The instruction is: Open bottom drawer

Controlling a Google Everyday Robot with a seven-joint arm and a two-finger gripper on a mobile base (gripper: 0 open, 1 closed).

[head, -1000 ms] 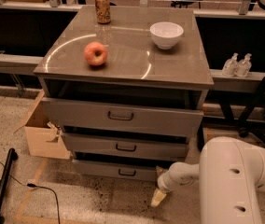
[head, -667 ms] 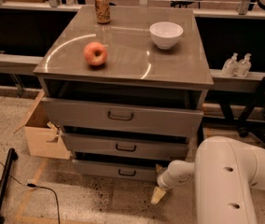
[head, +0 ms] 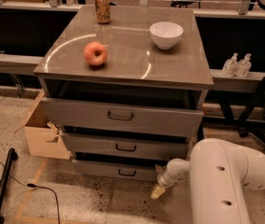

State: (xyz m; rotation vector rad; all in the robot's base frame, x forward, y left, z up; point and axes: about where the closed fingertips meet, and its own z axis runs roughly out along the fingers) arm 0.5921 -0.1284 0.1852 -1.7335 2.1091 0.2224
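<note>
The grey cabinet has three drawers. The bottom drawer (head: 116, 170) is the lowest and slimmest, with a small dark bar handle (head: 127, 172). Its front stands slightly forward of the cabinet body, as do the two above it. My gripper (head: 158, 190) hangs low at the end of the white arm (head: 226, 181), just right of the bottom drawer's right end and near the floor. It holds nothing that I can see.
The middle drawer (head: 125, 146) and the tall top drawer (head: 121, 117) sit above. On the top are an apple (head: 95, 53), a white bowl (head: 166, 33) and a can (head: 102, 7). A cardboard box (head: 41, 134) stands at the left; a dark pole (head: 2, 183) and cable lie on the floor.
The white arm has shifted slightly; the gripper stays low by the bottom drawer's right end. The drawers have not moved.
</note>
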